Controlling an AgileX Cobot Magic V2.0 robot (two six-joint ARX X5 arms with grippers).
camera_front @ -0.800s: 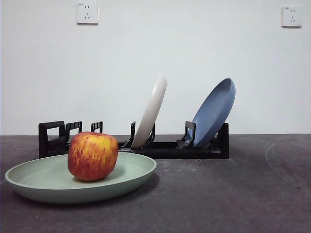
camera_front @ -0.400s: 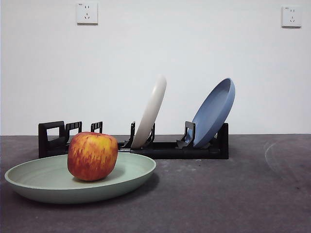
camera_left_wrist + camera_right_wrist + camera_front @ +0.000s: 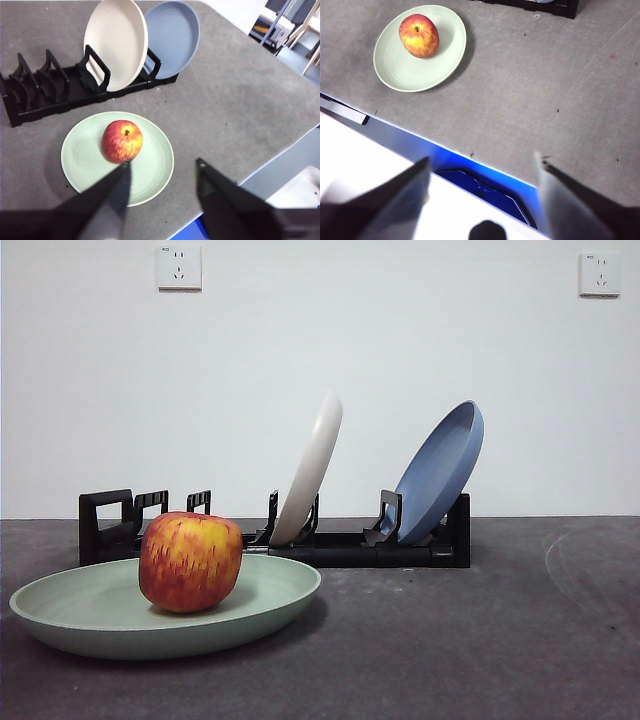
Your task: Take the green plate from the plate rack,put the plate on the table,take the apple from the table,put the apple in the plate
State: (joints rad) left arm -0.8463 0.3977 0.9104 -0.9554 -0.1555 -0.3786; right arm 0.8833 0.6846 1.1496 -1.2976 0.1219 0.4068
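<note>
The table [image 3: 480, 640] fills the lower frame; the plate rack [image 3: 350, 545] stands mid-frame. The green plate [image 3: 90, 615] at lower left holds the apple [image 3: 190, 561]. Left gripper [image 3: 160, 172] and right gripper [image 3: 480, 167] both gape empty. No readable writing.

Apple in plate, rack behind.
We see the round red-yellow apple [image 3: 190, 561] in the wide pale green plate [image 3: 265, 605], before the long black plastic rack [image 3: 340, 546].

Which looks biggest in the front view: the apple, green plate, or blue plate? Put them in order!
1. green plate, though it's nearest the camera
2. blue plate
3. apple
</note>
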